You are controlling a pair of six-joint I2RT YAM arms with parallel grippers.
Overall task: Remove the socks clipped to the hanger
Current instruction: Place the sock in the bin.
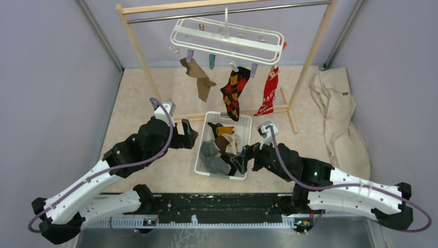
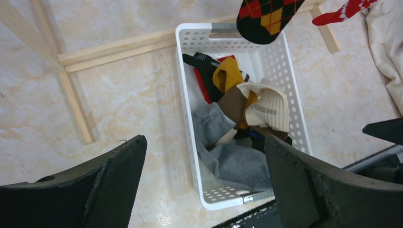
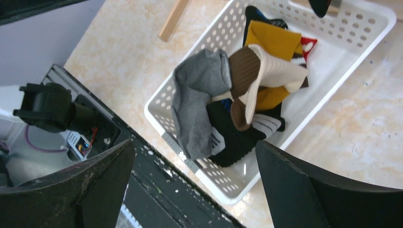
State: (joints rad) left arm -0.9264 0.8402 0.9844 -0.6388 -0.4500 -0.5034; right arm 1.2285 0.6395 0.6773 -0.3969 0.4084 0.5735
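Observation:
The white hanger (image 1: 227, 36) hangs by its hook from the rack's rail. Three socks are clipped under it: a brown one (image 1: 199, 77), a dark argyle one (image 1: 235, 93) and a red patterned one (image 1: 268, 93). The argyle toe (image 2: 266, 19) and the red toe (image 2: 344, 10) show at the top of the left wrist view. My left gripper (image 1: 190, 135) (image 2: 205, 142) is open and empty, raised beside the basket's left wall. My right gripper (image 1: 243, 157) (image 3: 195, 145) is open and empty over the basket's near right corner. Both are about level with the clipped socks' toes.
A white perforated basket (image 1: 221, 175) (image 2: 183, 71) (image 3: 157, 102) on the floor holds several loose socks, among them grey (image 2: 233, 161), cream (image 2: 266, 109) and mustard (image 3: 273, 40). The wooden rack (image 1: 137, 46) straddles the back. A beige cloth (image 1: 338, 113) lies at the right.

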